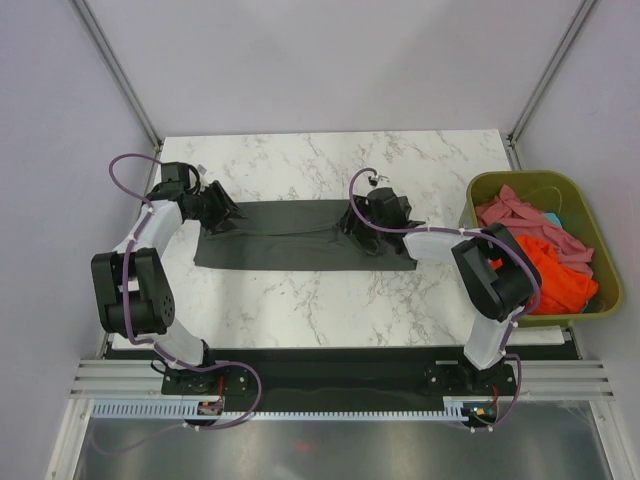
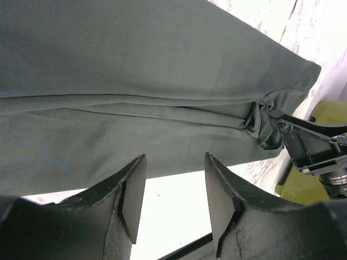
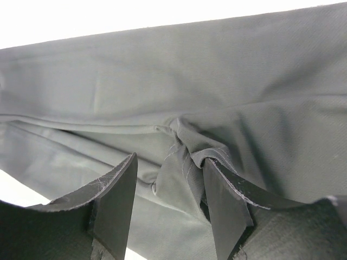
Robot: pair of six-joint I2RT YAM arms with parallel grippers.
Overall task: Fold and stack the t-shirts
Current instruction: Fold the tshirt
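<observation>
A dark charcoal t-shirt (image 1: 290, 240) lies flat on the marble table (image 1: 300, 300) as a long folded strip. My left gripper (image 1: 222, 218) is at its left end, open and empty. In the left wrist view the gripper (image 2: 174, 162) has bare table between its jaws, and the shirt (image 2: 135, 70) lies just beyond the tips. My right gripper (image 1: 355, 222) sits over the right part of the shirt. In the right wrist view it (image 3: 169, 162) is open, and a bunched fold of the shirt (image 3: 217, 81) lies between the jaws against the right finger.
An olive-green bin (image 1: 500, 185) at the right table edge holds a pink t-shirt (image 1: 520, 215) and an orange t-shirt (image 1: 555, 270). The bin also shows in the left wrist view (image 2: 331, 111). A black strip runs along the table's near edge (image 1: 330, 362).
</observation>
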